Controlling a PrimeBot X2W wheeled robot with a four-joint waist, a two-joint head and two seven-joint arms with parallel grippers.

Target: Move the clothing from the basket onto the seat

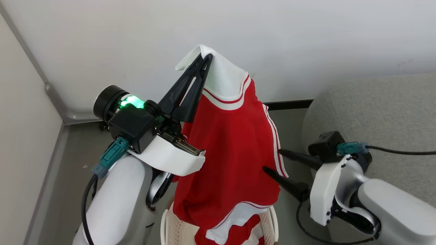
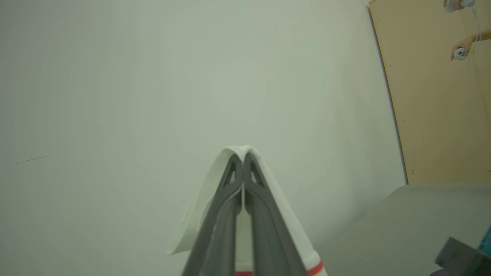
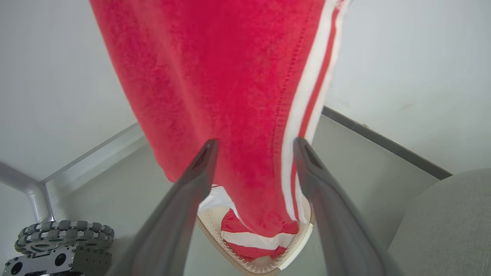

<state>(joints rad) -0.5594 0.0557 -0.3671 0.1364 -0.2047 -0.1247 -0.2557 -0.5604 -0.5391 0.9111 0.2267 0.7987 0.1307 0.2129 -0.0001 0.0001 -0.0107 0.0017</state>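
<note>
Left gripper (image 1: 206, 58): clamped tight on a white fold at the top of the lifted garment (image 1: 231, 146), raised high in front of the pale wall (image 1: 306, 41); in the left wrist view white cloth drapes over both sides of the meeting tips.
Lifted garment: red mesh with a white band at the top and a red-white side stripe; it hangs straight down from the left gripper, its lower end reaching the mouth of the basket (image 1: 171, 228).
Right gripper (image 1: 272, 160): jaws spread wide, holding nothing, tips just beside the garment's striped edge; whether they touch the cloth cannot be told.
Basket: on the floor (image 1: 81, 149) under the garment, cut off by the bottom edge of the head view and largely covered by the hanging cloth.
Cloth in the basket (image 3: 245, 245): red with a white band, lying inside; whether it is a second piece or the lifted garment's tail cannot be told.
Seat (image 1: 374, 112): grey, at the robot's right beside the basket, partly behind the right arm and cut off by the frame.
Hand (image 2: 459, 48): tiny in the corner of the left wrist view, holding a white round object before a tan panel (image 2: 433, 96).
</note>
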